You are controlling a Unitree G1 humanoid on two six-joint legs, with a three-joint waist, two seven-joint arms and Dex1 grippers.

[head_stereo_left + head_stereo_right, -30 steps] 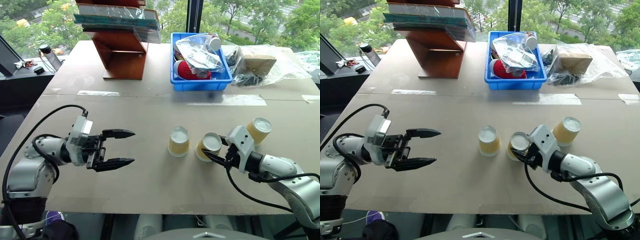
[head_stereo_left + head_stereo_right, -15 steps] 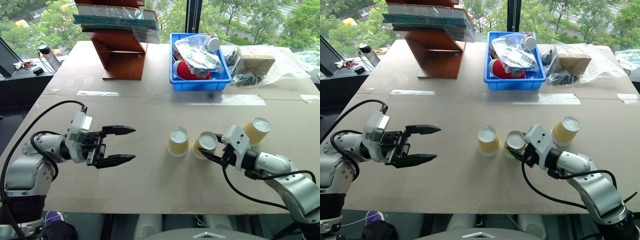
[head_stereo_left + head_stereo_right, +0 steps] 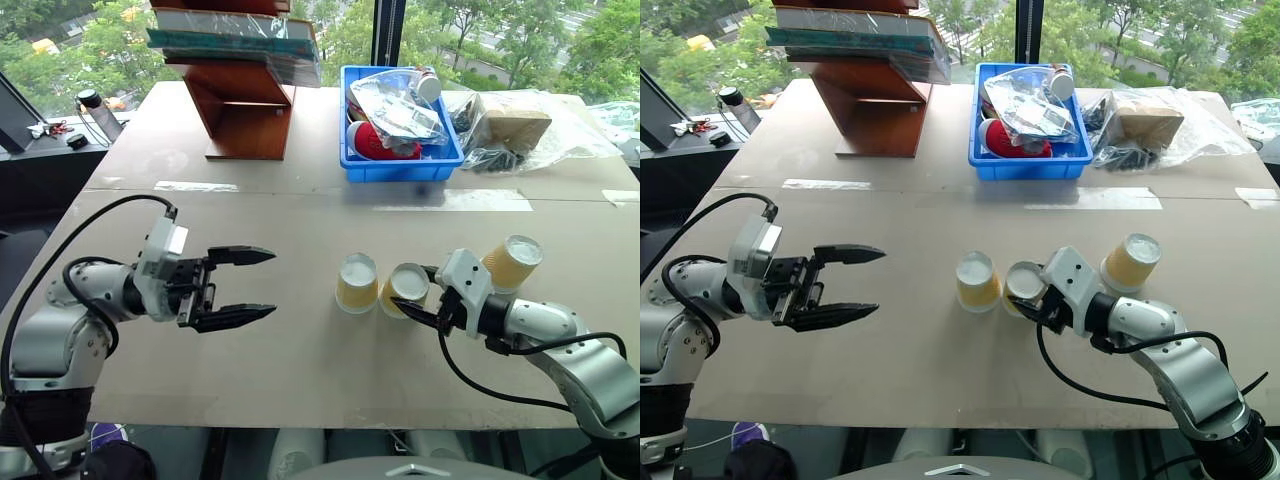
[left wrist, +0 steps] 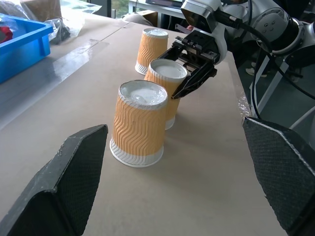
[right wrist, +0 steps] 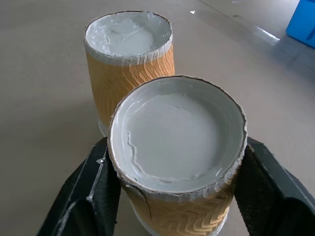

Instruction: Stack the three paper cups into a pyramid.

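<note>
Three yellow-orange paper cups stand upside down on the brown table (image 3: 300, 380). The left cup (image 3: 357, 284) and the middle cup (image 3: 404, 287) stand side by side, nearly touching. The third cup (image 3: 513, 262) is farther right, behind my right wrist. My right gripper (image 3: 414, 293) is open, with one finger close on each side of the middle cup (image 5: 177, 147), which rests on the table. My left gripper (image 3: 273, 284) hovers wide open left of the cups, pointing at them, with nothing between its fingers (image 4: 74, 182).
A blue bin (image 3: 400, 166) of packets stands at the back centre. A wooden stand (image 3: 245, 110) with books is at the back left. Plastic bags and a box (image 3: 515, 125) lie at the back right. Bare table lies between my left gripper and the cups.
My right gripper has carried the middle cup left to beside the left cup. Its fingers have loosened. My left gripper has moved slightly.
</note>
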